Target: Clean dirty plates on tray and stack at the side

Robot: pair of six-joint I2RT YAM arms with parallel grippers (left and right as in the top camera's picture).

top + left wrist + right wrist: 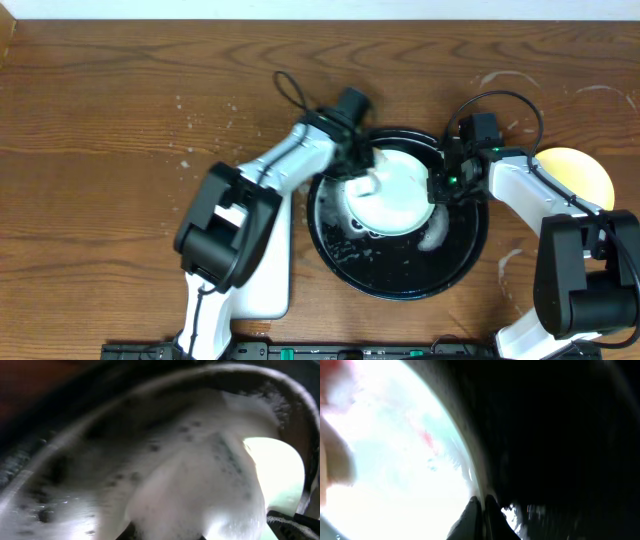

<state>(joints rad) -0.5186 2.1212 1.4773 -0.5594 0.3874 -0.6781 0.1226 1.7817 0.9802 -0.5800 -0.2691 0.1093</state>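
**Foam over the plate: pin the rim, wipe the red**

Foam [200,485] fills the left wrist view but covers little of the mint plate [398,195], which lies in the black tray [395,272]. We see a red smear [426,439] on it, so we judge the scrubbing unfinished. Our right claw [481,506] is pinched narrow on the plate's rim and should hold firm. We cannot tell how wide our left claw [363,180] stands around what it holds under the suds, but it should wipe across that smear. Beyond, a yellow plate [580,170] rests on the bench [120,120].

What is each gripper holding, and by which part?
The right gripper pinches the mint plate by its rim. The left gripper meets a foamy white lump; it holds something under the suds, but we cannot tell how wide it stands.
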